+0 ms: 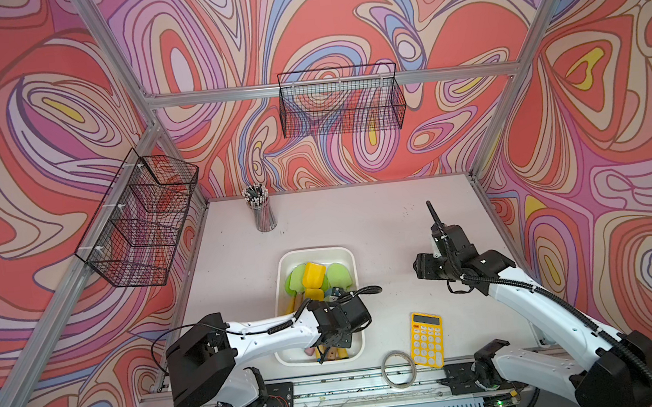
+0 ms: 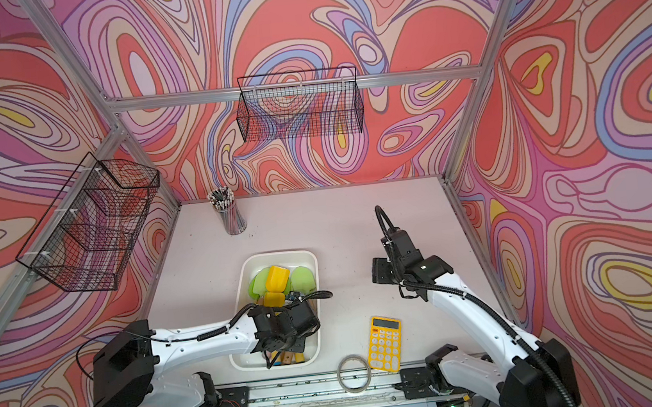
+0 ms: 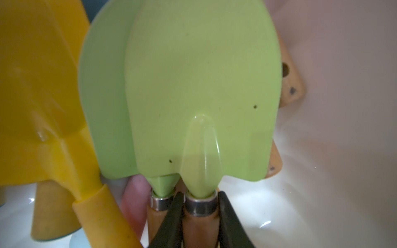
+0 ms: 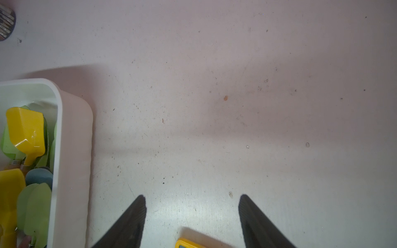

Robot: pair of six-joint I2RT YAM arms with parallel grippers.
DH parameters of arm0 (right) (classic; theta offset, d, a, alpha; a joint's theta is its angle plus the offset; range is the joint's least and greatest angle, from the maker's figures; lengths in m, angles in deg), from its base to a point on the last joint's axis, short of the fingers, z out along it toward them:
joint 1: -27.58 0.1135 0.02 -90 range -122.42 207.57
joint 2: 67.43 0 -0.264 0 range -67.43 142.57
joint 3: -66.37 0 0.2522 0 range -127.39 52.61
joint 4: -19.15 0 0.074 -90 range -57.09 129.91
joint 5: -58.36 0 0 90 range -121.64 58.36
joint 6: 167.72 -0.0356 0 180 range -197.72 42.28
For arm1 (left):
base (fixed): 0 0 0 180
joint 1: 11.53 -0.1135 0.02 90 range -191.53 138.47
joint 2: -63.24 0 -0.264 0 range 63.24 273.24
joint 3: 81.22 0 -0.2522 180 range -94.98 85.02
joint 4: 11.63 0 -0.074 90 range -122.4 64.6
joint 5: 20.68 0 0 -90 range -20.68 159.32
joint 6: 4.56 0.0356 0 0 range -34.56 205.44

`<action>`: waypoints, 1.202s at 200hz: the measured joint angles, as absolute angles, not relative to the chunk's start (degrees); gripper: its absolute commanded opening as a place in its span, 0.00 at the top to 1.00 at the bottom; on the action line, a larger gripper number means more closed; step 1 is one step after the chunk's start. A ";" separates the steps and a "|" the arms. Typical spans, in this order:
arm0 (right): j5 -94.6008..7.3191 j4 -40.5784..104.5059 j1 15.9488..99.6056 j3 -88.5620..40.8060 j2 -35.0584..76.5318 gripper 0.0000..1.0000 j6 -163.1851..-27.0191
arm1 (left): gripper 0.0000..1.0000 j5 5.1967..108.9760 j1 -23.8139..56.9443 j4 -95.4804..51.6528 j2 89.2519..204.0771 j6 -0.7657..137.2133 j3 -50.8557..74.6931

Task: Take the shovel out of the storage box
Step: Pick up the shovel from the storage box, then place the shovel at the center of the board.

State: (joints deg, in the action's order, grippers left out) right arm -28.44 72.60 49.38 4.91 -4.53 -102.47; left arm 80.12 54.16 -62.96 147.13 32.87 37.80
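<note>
now, left claw [image 3: 200, 196] clasping green shovel [image 3: 204, 85]

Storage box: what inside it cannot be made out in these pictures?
- Handles: in both top views the left arm covers most of them, over the box's near half.
- Pink thing, left wrist view: blurred, mostly under the green shovel.
- Left gripper, same view: only its fingers show, cut by the picture's edge.

Storage box [image 1: 314, 251]: one
Yellow shovel [image 1: 314, 273]: two
Green shovel [image 1: 339, 274]: three at least, pile hides rest
Blue-grey blade [image 4: 39, 176]: one
Wire basket [image 1: 341, 101]: two
Pencil cup [image 1: 264, 214]: one, pencils inside too packed to count
Calculator [image 1: 426, 339]: one
Tape roll [image 1: 400, 385]: one
Robot arm [image 1: 271, 332]: two
</note>
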 measured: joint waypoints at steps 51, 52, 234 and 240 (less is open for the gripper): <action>-28.46 72.66 49.38 4.91 -4.97 0.29 -102.47 | 1.00 81.15 54.16 -65.43 146.50 34.07 36.21; -28.46 72.66 49.38 4.91 -4.97 0.29 -102.47 | 1.00 81.19 54.16 -65.45 146.43 34.07 36.18; -55.54 47.39 50.80 8.06 -4.21 0.13 -111.83 | 1.00 55.01 21.92 -44.60 134.98 43.14 37.69; -56.94 45.01 50.95 8.91 -4.18 0.13 -112.87 | 1.00 52.98 21.20 -42.70 134.85 42.90 37.98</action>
State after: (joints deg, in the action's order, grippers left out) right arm -56.94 45.01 50.95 8.91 -4.18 -112.87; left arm 52.98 21.20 -42.70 134.85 42.90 37.98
